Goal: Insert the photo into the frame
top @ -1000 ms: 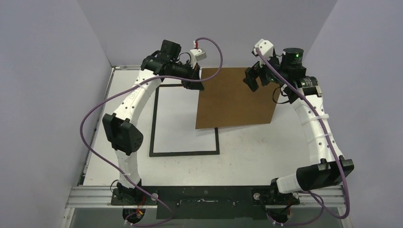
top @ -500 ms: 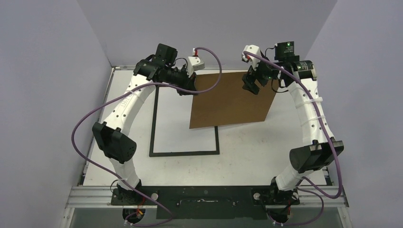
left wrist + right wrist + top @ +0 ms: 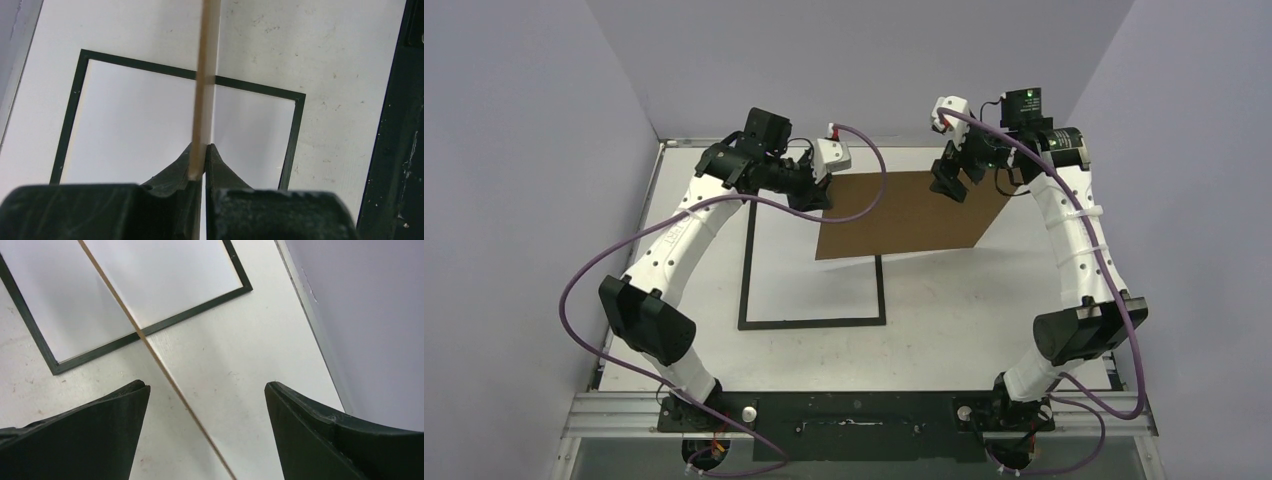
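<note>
Hidden: the brown backing board (image 3: 914,215) hangs tilted over the tabletop (image 3: 964,320) and covers the frame's far right corner in the top view. Both wrist views show the board edge-on only, as a thin tan strip. My left fingertips are visible near the board's far-left corner from above.

The frame (image 3: 814,322) is a thin black rectangle lying flat, left of the tabletop's centre, with its long sides running from the near edge toward the far edge. Its inside is plain white. I can't tell if that white is the photo face down or something else. No printed side is visible in any view.

My left gripper (image 3: 199,152) is clamped tight on the board's edge, with the pads pressed to both faces. My right gripper (image 3: 207,385) is spread wide at the board's far right edge. The strip passes between the fingers, closer to the left one, and I see no contact, so it is holding nothing.

Count: one frame, one board, two grippers.
</note>
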You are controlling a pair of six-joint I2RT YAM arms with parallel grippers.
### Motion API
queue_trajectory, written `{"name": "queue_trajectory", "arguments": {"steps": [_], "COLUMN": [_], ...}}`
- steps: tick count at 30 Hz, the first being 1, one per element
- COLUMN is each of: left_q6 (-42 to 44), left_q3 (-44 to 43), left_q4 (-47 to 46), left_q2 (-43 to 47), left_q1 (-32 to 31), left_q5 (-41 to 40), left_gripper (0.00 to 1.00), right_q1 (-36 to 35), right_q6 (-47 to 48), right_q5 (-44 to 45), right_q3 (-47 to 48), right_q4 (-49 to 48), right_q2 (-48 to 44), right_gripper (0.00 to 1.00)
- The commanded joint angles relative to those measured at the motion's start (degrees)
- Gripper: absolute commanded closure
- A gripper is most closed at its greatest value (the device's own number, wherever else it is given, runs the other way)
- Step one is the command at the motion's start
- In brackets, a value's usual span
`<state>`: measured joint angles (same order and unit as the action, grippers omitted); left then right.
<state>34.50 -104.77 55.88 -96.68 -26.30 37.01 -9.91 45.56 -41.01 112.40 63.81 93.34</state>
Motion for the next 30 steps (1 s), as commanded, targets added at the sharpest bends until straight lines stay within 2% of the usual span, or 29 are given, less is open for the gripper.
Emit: {"name": "queue_trajectory", "arguments": {"steps": [1, 4, 9, 14, 17, 20, 22, 29, 30], "left_q6": [4.4, 4.8, 4.9, 6.3, 6.6, 6.6, 6.7, 5.0, 4.4], "left_q3": [0.3, 0.9, 0.8, -0.4, -0.9, -0.8, -0.8, -1.1, -1.2], "left_q4": [-4.1, -4.5, -5.4, -4.2, -3.8, -3.6, -3.2, -4.4, -5.0], "left_q2": [4.0, 4.6, 4.7, 3.9, 3.7, 3.6, 3.6, 3.8, 3.8], "left_q1": [-0.6, -0.6, -0.7, -0.7, -0.7, -0.6, -0.6, 1.1, 1.3], "left_q5": [-2.2, -2.6, -2.7, -2.2, -1.1, -0.7, -0.9, 1.7, 1.9], "left_gripper": [1.0, 1.0, 1.0, 1.0, 1.0, 1.0, 1.0, 1.0, 1.0], "right_q1": [-0.4, -0.5, -1.4, -3.5, -5.2, -6.4, -6.4, -6.7, -6.8], "right_q6": [-3.8, -6.0, 4.0, 6.9, 7.3, 7.3, 7.5, 8.4, 8.1], "right_q5": [-0.8, -1.0, -4.2, -4.9, -4.0, -3.6, -5.9, -3.6, -3.5], "right_q3": [-3.3, -6.9, 0.3, 0.3, -0.5, -0.4, -0.1, -0.4, -0.8], "right_q4": [-10.0, -15.0, 2.2, 7.6, 8.1, 8.1, 7.8, 7.7, 7.5], "right_q2": [-4.6, -6.6, -2.1, -0.1, 0.9, 1.7, 1.6, -0.4, -0.8], "right_gripper": [0.1, 0.1, 0.14, 0.22, 0.31, 0.44, 0.6, 1.0, 1.0]}}
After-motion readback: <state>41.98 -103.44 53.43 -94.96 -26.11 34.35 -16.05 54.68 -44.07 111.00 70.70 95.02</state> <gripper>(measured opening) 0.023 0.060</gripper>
